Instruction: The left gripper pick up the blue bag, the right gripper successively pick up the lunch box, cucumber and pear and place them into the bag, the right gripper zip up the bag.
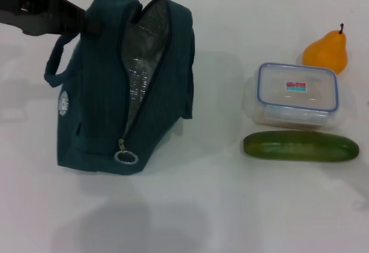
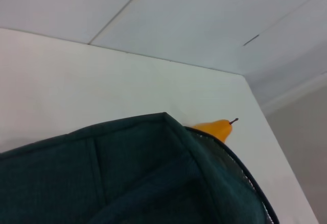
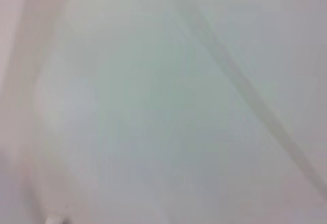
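The blue bag (image 1: 109, 91) is standing upright on the white table (image 1: 190, 207) at about nine o'clock in the head view, its zipper open and showing silver lining, the round zipper ring (image 1: 126, 157) hanging low at its front. The left pincer (image 1: 86, 19) is reaching in from ten o'clock and meeting the bag's top edge; it is clenched on the fabric. In the left wrist view the bag (image 2: 127, 178) is filling the foreground. The lunch box (image 1: 297, 91) is sitting at three o'clock, well apart from the bag. The cucumber (image 1: 300, 146) is lying lengthwise just in front of it, and the pear (image 1: 327, 52) is standing just behind it at two o'clock. The right pincer is not showing in any view.
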Controlling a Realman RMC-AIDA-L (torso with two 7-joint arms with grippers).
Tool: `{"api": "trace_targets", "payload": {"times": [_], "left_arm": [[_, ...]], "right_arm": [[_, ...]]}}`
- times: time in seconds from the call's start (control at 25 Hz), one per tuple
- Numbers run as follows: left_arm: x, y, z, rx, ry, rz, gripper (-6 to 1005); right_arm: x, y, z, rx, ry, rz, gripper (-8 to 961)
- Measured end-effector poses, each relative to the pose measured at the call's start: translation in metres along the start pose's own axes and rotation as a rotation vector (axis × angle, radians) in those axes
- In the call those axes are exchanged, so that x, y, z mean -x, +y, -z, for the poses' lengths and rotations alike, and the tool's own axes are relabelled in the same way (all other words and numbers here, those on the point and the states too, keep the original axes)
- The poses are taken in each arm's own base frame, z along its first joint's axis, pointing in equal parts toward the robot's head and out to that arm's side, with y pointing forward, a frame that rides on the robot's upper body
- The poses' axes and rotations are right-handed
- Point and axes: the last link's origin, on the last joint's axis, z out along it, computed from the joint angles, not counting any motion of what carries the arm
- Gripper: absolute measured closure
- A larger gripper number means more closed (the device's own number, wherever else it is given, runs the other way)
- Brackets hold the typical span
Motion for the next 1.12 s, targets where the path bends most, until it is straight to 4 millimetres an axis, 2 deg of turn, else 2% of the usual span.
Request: {"api": "trace_targets", "payload": {"times": [0.2,0.44,0.88,1.12], "left_arm": [[0.001,-0.001,-0.001,0.002,-0.006,0.003,953],[0.001,-0.002,-0.001,-0.003,-0.004,0.003,953],[0.000,-0.002,-0.001,-0.006,-0.006,0.000,953],[-0.001,-0.001,-0.002,-0.006,-0.006,-0.003,952]], "right_arm": [[0.004,-0.016,0.011,-0.153,-0.110,-0.346,202],[-0.008,-0.039,0.016,-0.319,-0.124,-0.706,202],[-0.026,-0.057,0.014,-0.467,-0.076,-0.832,202],[-0.027,-0.066,-0.004,-0.481,-0.032,-0.816,202]]}}
